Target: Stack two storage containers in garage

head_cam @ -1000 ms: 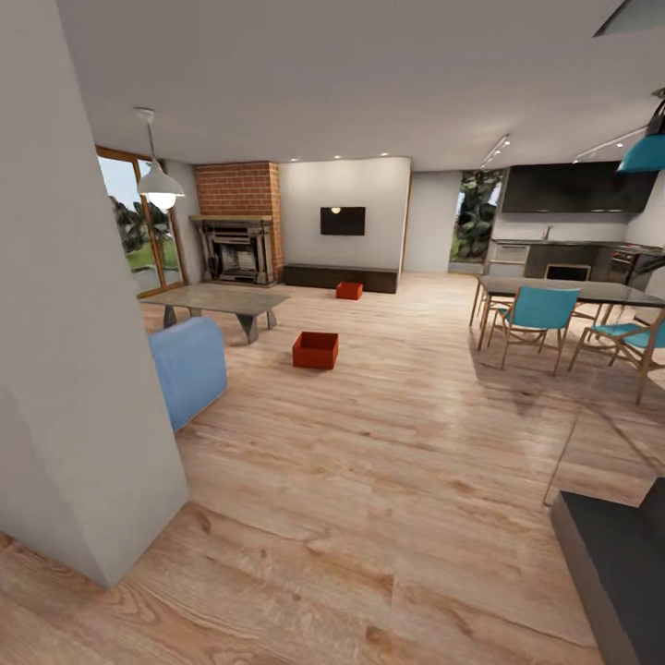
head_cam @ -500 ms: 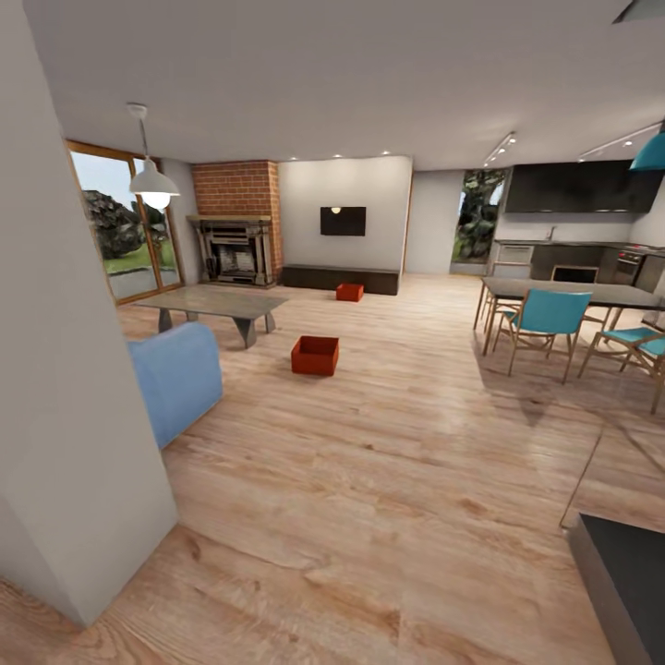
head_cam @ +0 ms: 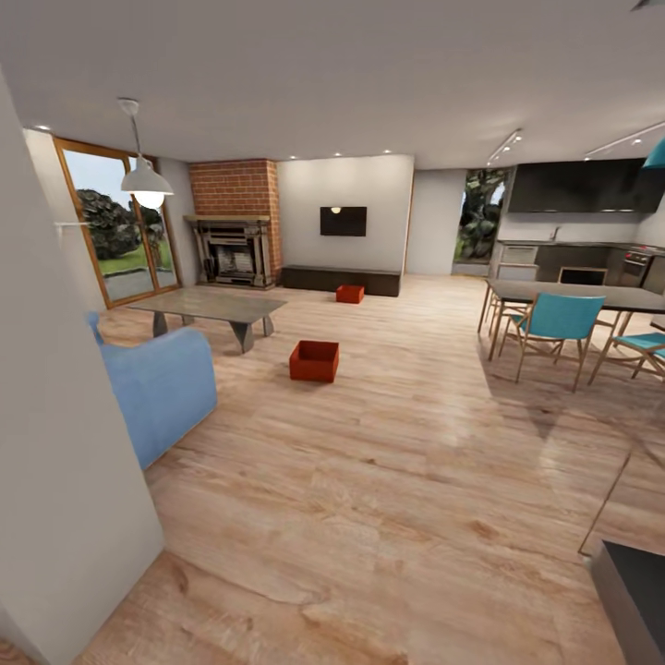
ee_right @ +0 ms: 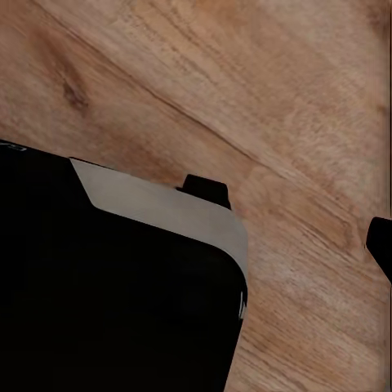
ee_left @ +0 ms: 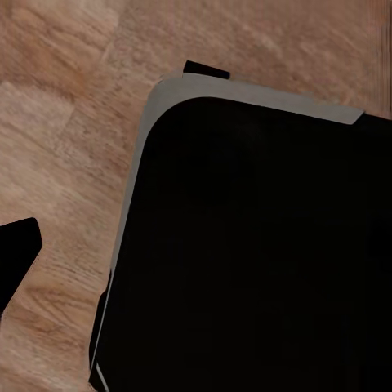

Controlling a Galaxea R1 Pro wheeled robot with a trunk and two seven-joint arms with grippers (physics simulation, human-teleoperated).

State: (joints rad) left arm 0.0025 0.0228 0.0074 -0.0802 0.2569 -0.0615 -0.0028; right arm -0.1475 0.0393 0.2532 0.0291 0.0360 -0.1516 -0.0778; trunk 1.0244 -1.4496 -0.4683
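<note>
- Jaws of both arms cannot be judged: the left wrist view gives a black, grey-edged body (ee_left: 245,245) over wood planks, with one dark tip (ee_left: 16,253) at the picture's edge; the right wrist view gives the same dark body (ee_right: 114,286) and a dark tip (ee_right: 380,245) at its edge.
- Nearer storage container (head_cam: 314,360), orange-red and open-topped, sits upright on the living room's plank floor (head_cam: 388,480), near the low grey table (head_cam: 217,305).
- Farther storage container (head_cam: 349,294) rests on the floor just before the long dark bench (head_cam: 342,279) under the wall TV (head_cam: 343,221).
- Brick fireplace (head_cam: 235,226) stands beside that bench.
- Blue sofa (head_cam: 162,388) is near the pale wall (head_cam: 55,462).
- Teal chairs (head_cam: 559,323) flank the dining table (head_cam: 582,294).
- Since a second ago the whole view has shifted: more window (head_cam: 115,226) shows, and the wall covers less.
</note>
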